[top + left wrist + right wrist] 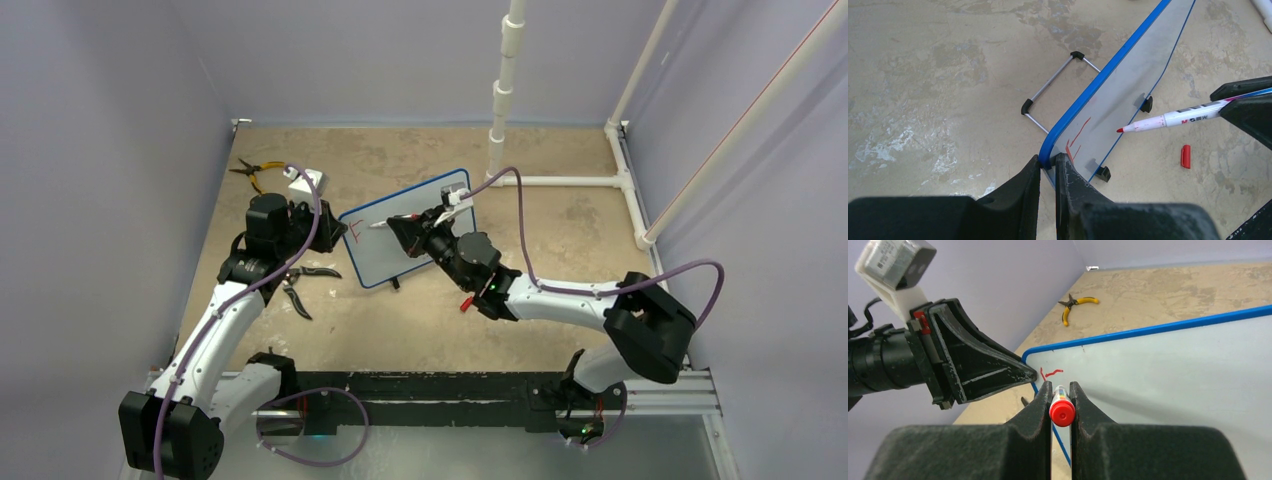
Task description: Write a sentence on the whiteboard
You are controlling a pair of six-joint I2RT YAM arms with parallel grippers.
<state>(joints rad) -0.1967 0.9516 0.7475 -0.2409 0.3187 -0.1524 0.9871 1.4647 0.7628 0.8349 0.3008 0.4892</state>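
Note:
The blue-framed whiteboard stands tilted on the table on small black feet. My left gripper is shut on its left upper corner, one finger on each side of the frame. Of the sentence, only a few red strokes like an "F" show near that corner. My right gripper is shut on a white marker with a red rear end. The marker's red tip points at the board just right of the strokes. Whether it touches the board does not show.
The marker's red cap lies on the table in front of the board. A wire stand lies behind it. Yellow-handled pliers lie at the far left, black-handled pliers by the left arm. White pipes run along the back right.

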